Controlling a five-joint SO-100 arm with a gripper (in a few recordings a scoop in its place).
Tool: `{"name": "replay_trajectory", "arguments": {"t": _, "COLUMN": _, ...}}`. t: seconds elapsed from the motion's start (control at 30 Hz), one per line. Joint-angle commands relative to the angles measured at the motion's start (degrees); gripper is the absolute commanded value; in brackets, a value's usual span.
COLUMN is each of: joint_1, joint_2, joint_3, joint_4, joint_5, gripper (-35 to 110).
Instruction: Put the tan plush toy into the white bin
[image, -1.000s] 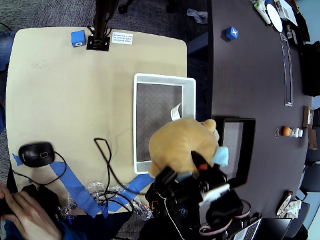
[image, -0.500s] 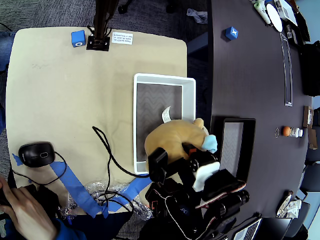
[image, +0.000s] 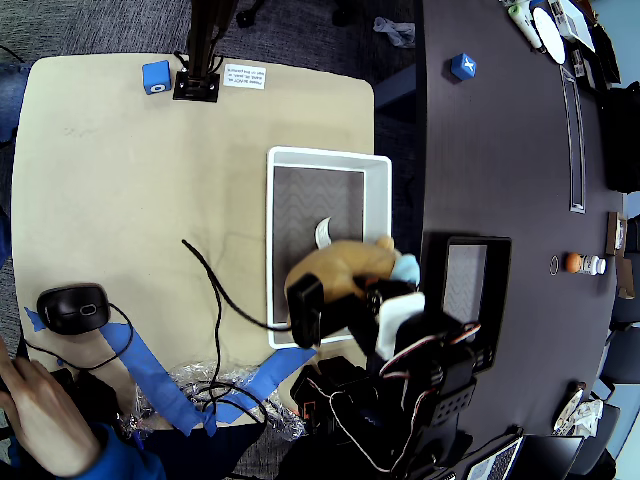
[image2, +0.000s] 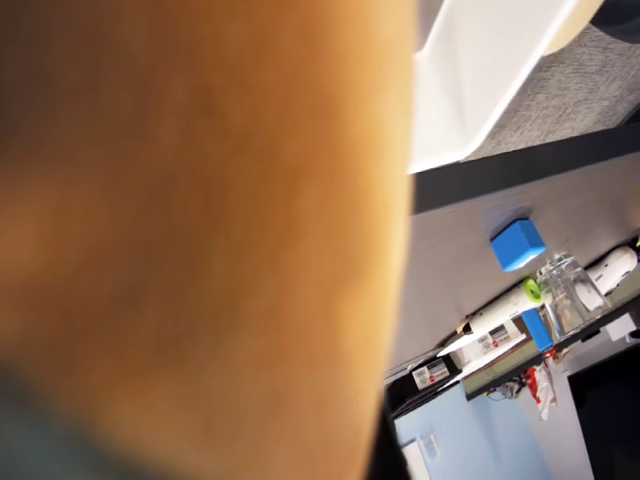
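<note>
The tan plush toy (image: 345, 266) hangs over the near end of the white bin (image: 272, 200), with its white tag (image: 323, 231) and a light blue limb (image: 405, 268) sticking out. My gripper (image: 345, 300) is shut on the toy from the bottom of the overhead view, black jaw parts on either side of it. Whether the toy touches the bin's grey floor I cannot tell. In the wrist view the tan plush toy (image2: 200, 230) is a close blur, and the white bin's rim (image2: 480, 70) shows at the top right.
A black-rimmed tray (image: 500, 300) lies right of the bin on the dark table. A computer mouse (image: 72, 308), a black cable (image: 215, 300) and blue tape (image: 150, 375) lie on the tan table. Blue cubes (image: 156, 76) (image: 462, 67) sit far off. A person's hand (image: 40, 400) is at the bottom left.
The arm has carried the plush toy up and leftward in the overhead view, from the bin's right rim to above its inside, and it looks lower and smaller now.
</note>
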Motion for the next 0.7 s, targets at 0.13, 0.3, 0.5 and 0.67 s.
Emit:
{"name": "replay_trajectory", "arguments": {"t": 0.13, "joint_1": 0.00, "joint_2": -2.72, "joint_3": -8.70, "joint_4": 0.00, "joint_5": 0.44, "gripper": 0}}
{"name": "replay_trajectory", "arguments": {"t": 0.3, "joint_1": 0.00, "joint_2": -3.43, "joint_3": -8.70, "joint_4": -0.35, "joint_5": 0.53, "gripper": 0}}
{"name": "replay_trajectory", "arguments": {"t": 0.5, "joint_1": 0.09, "joint_2": -3.60, "joint_3": -8.53, "joint_4": -0.44, "joint_5": 0.53, "gripper": 0}}
{"name": "replay_trajectory", "arguments": {"t": 0.67, "joint_1": 0.35, "joint_2": -4.22, "joint_3": -6.24, "joint_4": -3.08, "joint_5": 0.44, "gripper": 1}}
